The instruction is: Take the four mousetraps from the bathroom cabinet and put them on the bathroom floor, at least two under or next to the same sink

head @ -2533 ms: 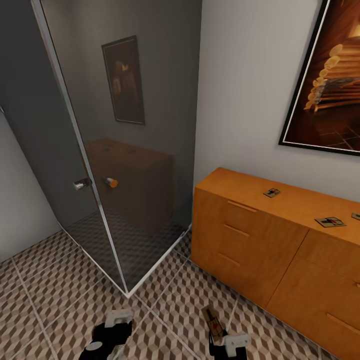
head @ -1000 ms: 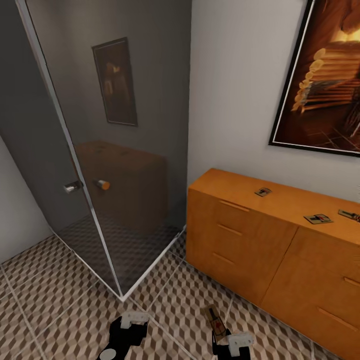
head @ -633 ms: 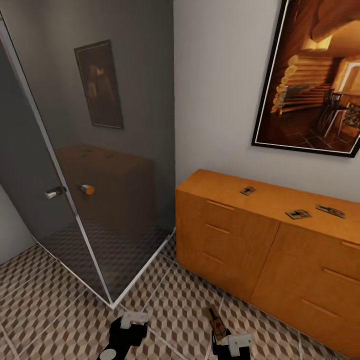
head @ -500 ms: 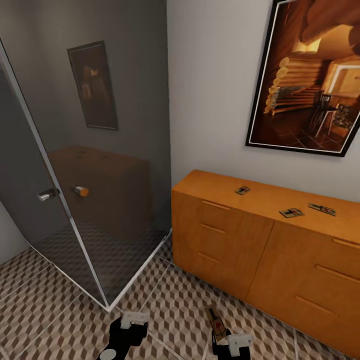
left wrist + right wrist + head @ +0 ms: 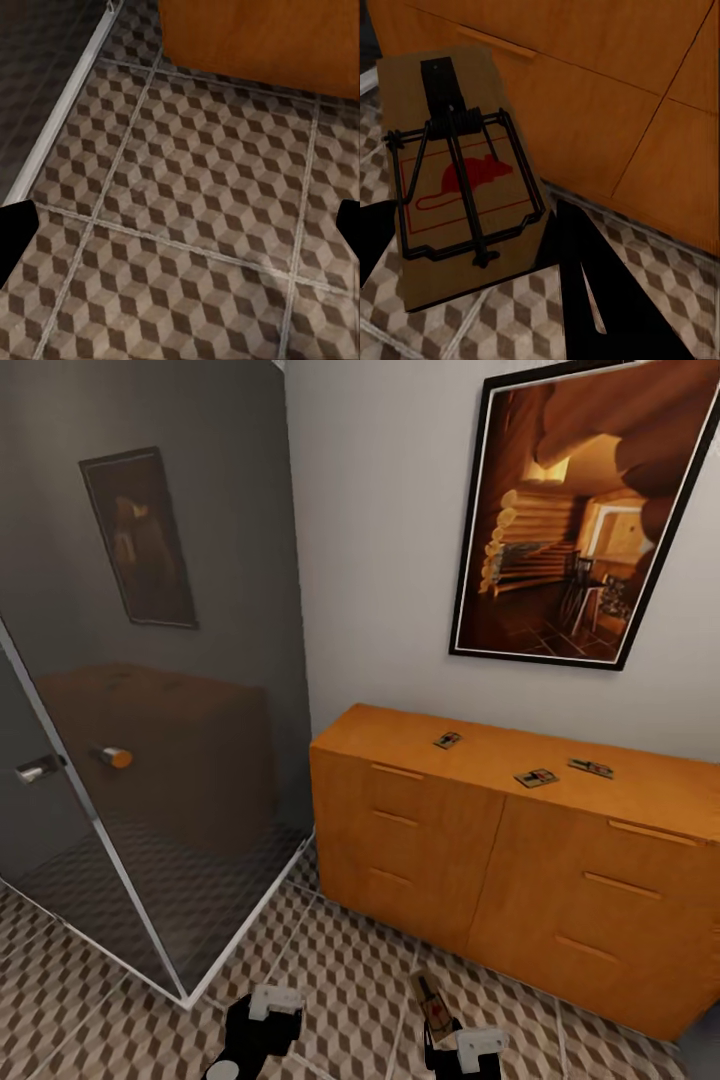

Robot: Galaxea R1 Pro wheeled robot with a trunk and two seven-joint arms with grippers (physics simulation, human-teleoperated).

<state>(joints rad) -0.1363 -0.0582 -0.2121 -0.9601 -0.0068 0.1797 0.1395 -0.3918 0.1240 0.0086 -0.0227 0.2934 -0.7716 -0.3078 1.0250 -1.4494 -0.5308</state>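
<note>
Three mousetraps (image 5: 447, 740) (image 5: 536, 777) (image 5: 591, 767) lie flat on top of the orange-brown cabinet (image 5: 430, 840), which stands against the wall. Another mousetrap (image 5: 432, 1004), a small wooden board (image 5: 465, 180) with a red mouse print and dark wire, is held low over the bathroom floor (image 5: 350, 970) in front of the cabinet. My right gripper (image 5: 447, 1028) (image 5: 484, 259) is shut on it. My left gripper (image 5: 262, 1015) (image 5: 180, 229) hangs open over bare tiles, with nothing between its fingers. The sink is out of view.
A glass shower enclosure (image 5: 150, 760) with a metal floor rail (image 5: 60, 112) and a door knob (image 5: 112, 757) stands left of the cabinet. A framed picture (image 5: 575, 530) hangs on the wall above the cabinet. Patterned tiles (image 5: 195, 225) run up to the cabinet's base.
The whole view has swung to the right, so cabinet and shower sit further left in the picture and all three traps on top show. The right gripper still holds its trap.
</note>
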